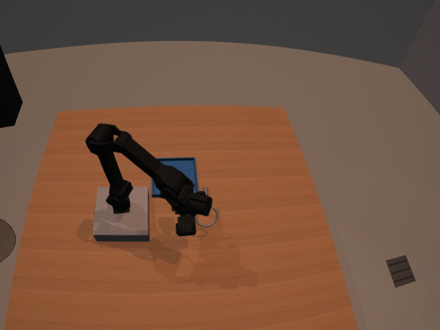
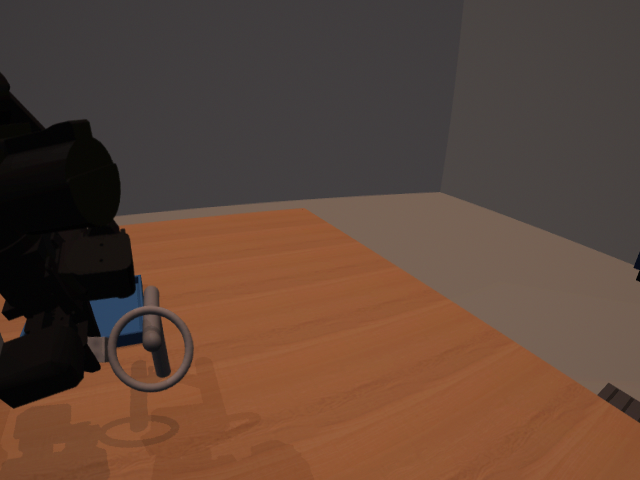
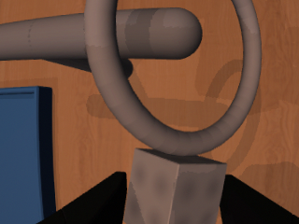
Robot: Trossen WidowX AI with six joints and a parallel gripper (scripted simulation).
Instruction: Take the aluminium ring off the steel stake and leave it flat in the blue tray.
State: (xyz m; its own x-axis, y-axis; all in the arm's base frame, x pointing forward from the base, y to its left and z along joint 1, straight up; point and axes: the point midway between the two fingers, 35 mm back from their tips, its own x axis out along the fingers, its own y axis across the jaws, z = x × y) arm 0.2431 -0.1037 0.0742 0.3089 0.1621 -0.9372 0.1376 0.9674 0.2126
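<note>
Your tool (image 1: 192, 217) (image 2: 90, 352) (image 3: 172, 183) is closed on the welded tab (image 2: 98, 349) (image 3: 159, 182), with one finger on each side of the block. The aluminium ring (image 1: 217, 215) (image 2: 191, 348) (image 3: 252, 47) extends from the tab, tilted and raised off the bench (image 1: 266, 159) (image 2: 361, 310) (image 3: 84, 177). It is at the level of the cross-bar (image 1: 205, 190) (image 2: 151, 299) (image 3: 159, 33), not at the foot of the steel stake (image 2: 161, 361) (image 3: 128, 69). The wrist view shows the bar's rounded end framed by the hoop; you cannot tell from these views whether the bar passes through it or lies just behind. Outward from there, the blue tray (image 1: 184, 170) (image 2: 114, 316) (image 3: 45, 154) sits beside the stake, with no ring in it.

Handling: expect a light, stiff part that will neither bend to pass the bar nor break easily. Smooth metal may slip, and the hoop overhangs the grip, so a snag could twist the tab between the fingers. Retain the grip on the flat tab faces; the round rim is a poorer hold.

Next, confirm that the full hoop is beyond the bar end before you traverse. Then level the ring over the tray, lower it flat within the walls, release the tab and withdraw.
</note>
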